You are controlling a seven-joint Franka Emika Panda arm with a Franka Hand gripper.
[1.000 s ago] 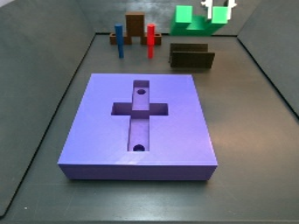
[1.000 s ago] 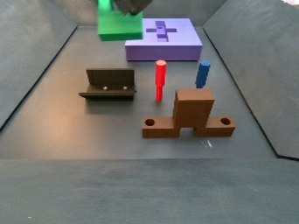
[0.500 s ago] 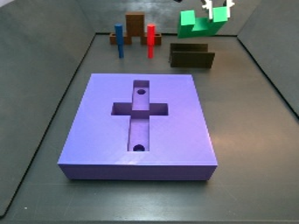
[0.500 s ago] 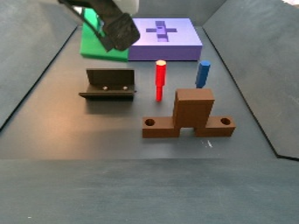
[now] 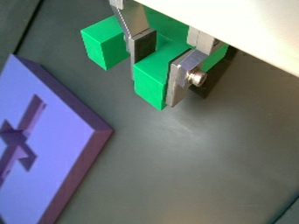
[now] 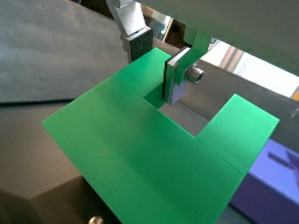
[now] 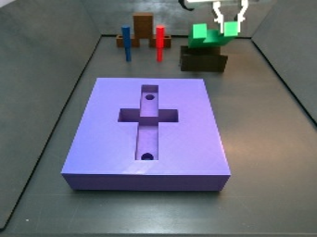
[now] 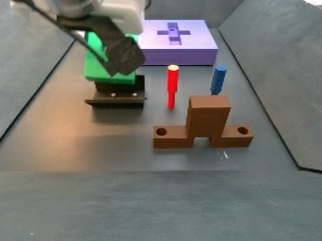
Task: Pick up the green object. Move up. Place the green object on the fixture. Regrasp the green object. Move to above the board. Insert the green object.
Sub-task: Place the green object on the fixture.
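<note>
Since a second ago, the hand (image 7: 227, 18), pinching the green object (image 7: 210, 34), has lowered to just above the fixture (image 7: 205, 61). If it releases off-centre, the piece could tip onto the worktop (image 7: 266, 139).

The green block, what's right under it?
The dark fixture sits right under the green block, which the pincer is shut on from above. Whether they touch cannot be seen; in a side view the arm covers part of the block.

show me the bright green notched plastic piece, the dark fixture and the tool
bright green notched plastic piece (image 7: 203, 35): side view, its left block.
dark L-shaped fixture (image 8: 116, 101): side view, base plate under the piece.
tool (image 5: 159, 63): wrist view, between its silver fingers, shut on the green piece.
</note>
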